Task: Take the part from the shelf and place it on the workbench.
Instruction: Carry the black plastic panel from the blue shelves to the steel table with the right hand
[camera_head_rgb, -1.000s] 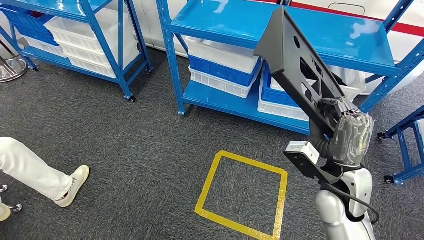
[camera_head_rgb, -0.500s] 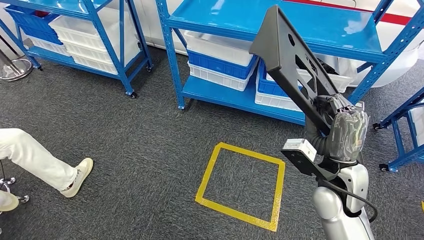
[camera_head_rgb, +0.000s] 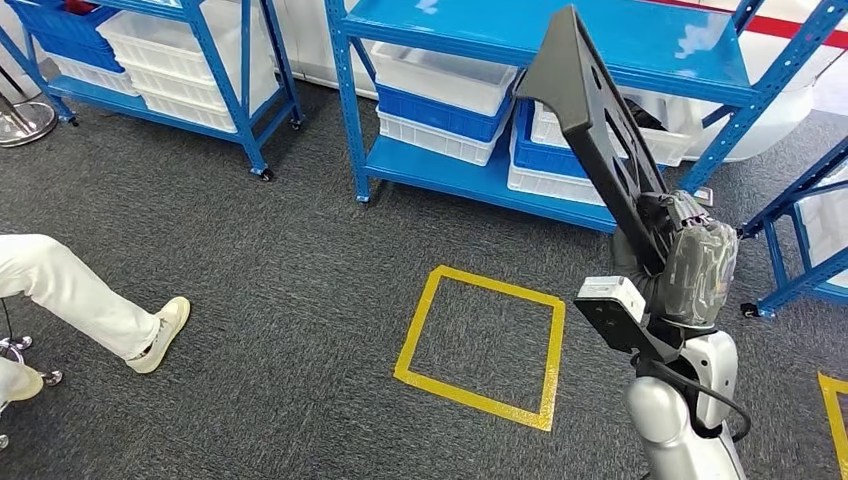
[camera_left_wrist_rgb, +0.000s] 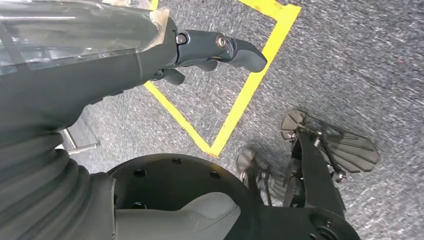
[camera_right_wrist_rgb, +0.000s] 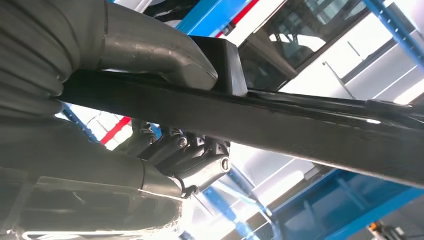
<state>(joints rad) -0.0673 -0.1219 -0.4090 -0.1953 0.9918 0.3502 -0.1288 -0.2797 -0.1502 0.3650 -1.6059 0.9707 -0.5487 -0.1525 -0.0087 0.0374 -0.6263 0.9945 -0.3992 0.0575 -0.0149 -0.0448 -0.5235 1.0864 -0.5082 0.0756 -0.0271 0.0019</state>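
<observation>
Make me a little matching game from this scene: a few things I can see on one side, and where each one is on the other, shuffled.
Things:
1. black part
2. yellow tape square
3. white bins
4. white shoe

Places:
A. on the lower blue shelf
B. at the left, on a person's foot
C. in the right robot hand
D. flat on the grey carpet, in front of the shelf

Pairs: 1-C, 2-D, 3-A, 4-B
</observation>
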